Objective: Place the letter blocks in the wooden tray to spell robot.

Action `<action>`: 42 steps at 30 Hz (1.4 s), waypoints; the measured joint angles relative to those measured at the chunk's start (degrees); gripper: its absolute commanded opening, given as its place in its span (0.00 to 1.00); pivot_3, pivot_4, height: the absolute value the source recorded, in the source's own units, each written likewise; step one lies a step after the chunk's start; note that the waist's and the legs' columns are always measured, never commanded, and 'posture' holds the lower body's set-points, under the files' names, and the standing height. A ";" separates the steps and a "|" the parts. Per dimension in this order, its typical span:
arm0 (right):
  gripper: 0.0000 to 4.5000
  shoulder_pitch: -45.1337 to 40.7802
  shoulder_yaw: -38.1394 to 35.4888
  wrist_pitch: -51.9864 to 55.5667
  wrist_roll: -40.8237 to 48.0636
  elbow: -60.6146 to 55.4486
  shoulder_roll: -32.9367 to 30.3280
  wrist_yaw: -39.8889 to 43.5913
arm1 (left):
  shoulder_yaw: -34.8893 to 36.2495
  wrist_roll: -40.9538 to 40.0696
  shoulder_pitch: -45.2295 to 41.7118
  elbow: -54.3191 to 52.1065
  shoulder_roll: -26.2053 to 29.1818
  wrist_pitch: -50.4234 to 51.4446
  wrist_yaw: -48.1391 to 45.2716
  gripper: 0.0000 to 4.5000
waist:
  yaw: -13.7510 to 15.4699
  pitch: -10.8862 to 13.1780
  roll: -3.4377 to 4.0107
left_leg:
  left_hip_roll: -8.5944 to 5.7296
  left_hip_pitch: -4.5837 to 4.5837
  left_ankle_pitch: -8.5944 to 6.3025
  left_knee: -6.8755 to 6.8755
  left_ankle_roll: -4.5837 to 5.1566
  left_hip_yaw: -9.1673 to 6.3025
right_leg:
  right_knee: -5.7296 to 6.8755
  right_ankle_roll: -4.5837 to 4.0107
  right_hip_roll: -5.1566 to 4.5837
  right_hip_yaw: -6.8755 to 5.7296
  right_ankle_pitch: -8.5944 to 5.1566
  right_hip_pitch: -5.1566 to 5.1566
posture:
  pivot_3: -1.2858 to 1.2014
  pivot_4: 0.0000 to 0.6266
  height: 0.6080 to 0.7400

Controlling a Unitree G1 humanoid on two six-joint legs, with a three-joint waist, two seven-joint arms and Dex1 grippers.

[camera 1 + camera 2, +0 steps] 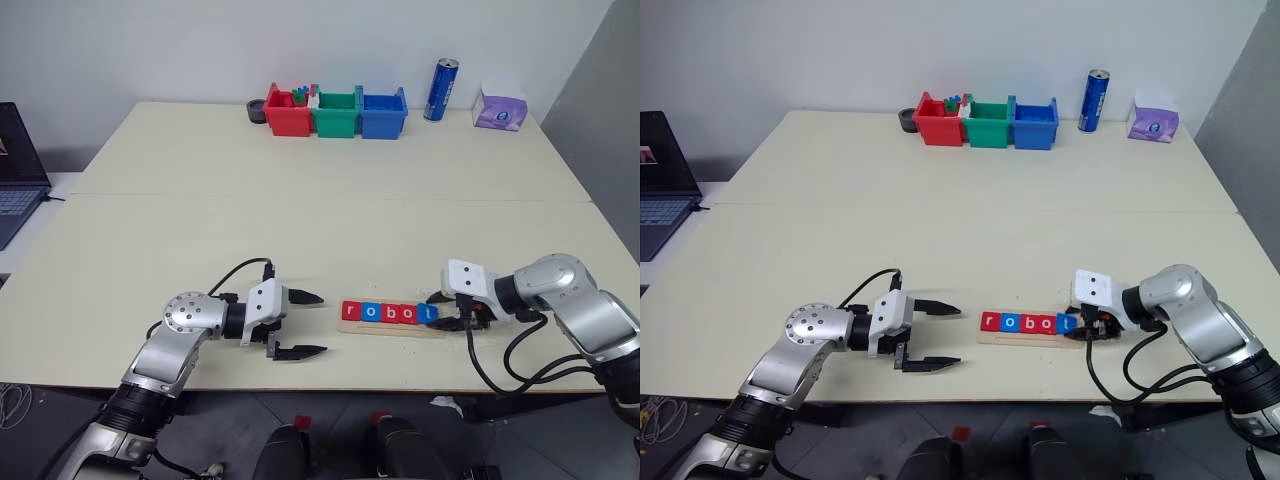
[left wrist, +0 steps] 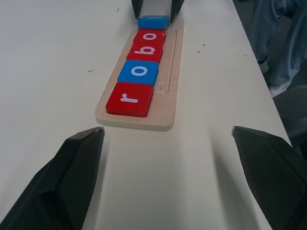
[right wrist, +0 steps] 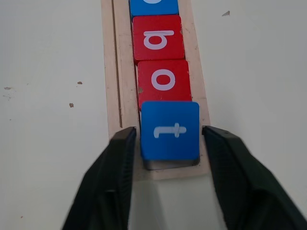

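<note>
The wooden tray [image 1: 392, 330] lies near the table's front edge, right of centre. Five letter blocks sit in it in a row: red r [image 1: 350, 312], blue o [image 1: 371, 312], red b [image 1: 391, 313], red o [image 1: 409, 313], blue t [image 3: 170, 129]. The t block is at the tray's right end, a little askew. My right gripper [image 3: 169, 136] straddles it, open, with a thin gap on each side of the block. My left gripper [image 1: 322, 323] is wide open just left of the tray, pointing at the r block [image 2: 129, 98], with nothing between its fingers.
Red [image 1: 288, 112], green [image 1: 335, 113] and blue [image 1: 383, 113] plastic bins stand at the table's far edge. A blue can [image 1: 440, 89] and a purple tissue box [image 1: 500, 108] are to their right. A laptop [image 1: 18, 165] sits off the table's left side.
</note>
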 measured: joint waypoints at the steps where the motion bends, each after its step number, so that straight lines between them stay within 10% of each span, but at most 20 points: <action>1: 0.79 -0.01 0.00 0.00 -0.04 0.00 0.01 0.00 | 0.00 0.00 0.00 -0.01 0.00 0.00 0.01 1.00 | 0.00 0.00 0.00 | 0.00 0.00 0.00 0.00 0.00 0.00 | 0.00 0.00 0.00 0.00 0.00 0.00 | 0.52 0.24 1.00; 4: 0.99 -0.08 0.00 0.00 -0.20 0.00 0.05 -0.02 | 0.00 0.00 0.01 -0.08 0.00 0.02 0.02 1.00 | 0.00 0.00 0.00 | 0.00 0.00 0.00 0.00 0.00 0.00 | 0.00 0.00 0.00 0.00 0.00 0.00 | 0.52 0.24 1.00; 16: 0.99 1.57 -5.97 7.55 5.91 -7.52 0.15 -1.63 | 0.01 -0.03 0.08 -0.42 0.15 0.22 0.01 1.00 | 0.04 0.00 0.00 | 0.00 -0.03 0.00 0.00 0.00 -0.06 | 0.00 -0.01 0.00 -0.04 0.01 0.00 | 0.52 0.24 1.00; 30: 0.01 5.42 -5.41 9.91 6.01 -12.67 2.72 -10.50 | 0.02 -0.01 0.24 -0.30 0.22 0.00 -0.41 1.00 | 0.00 0.00 0.00 | 0.00 -0.02 0.00 0.00 0.00 -0.02 | 0.00 0.04 0.00 -0.03 -0.02 0.00 | 0.52 0.24 1.00; 42: 0.01 2.86 -1.13 7.33 2.43 -7.78 3.00 -9.99 | 0.02 0.01 0.24 -0.25 0.22 -0.04 -0.25 1.00 | 0.00 0.00 0.00 | -0.01 -0.02 0.00 0.00 0.00 -0.02 | 0.00 0.04 0.00 -0.03 -0.02 0.00 | 0.52 0.24 1.00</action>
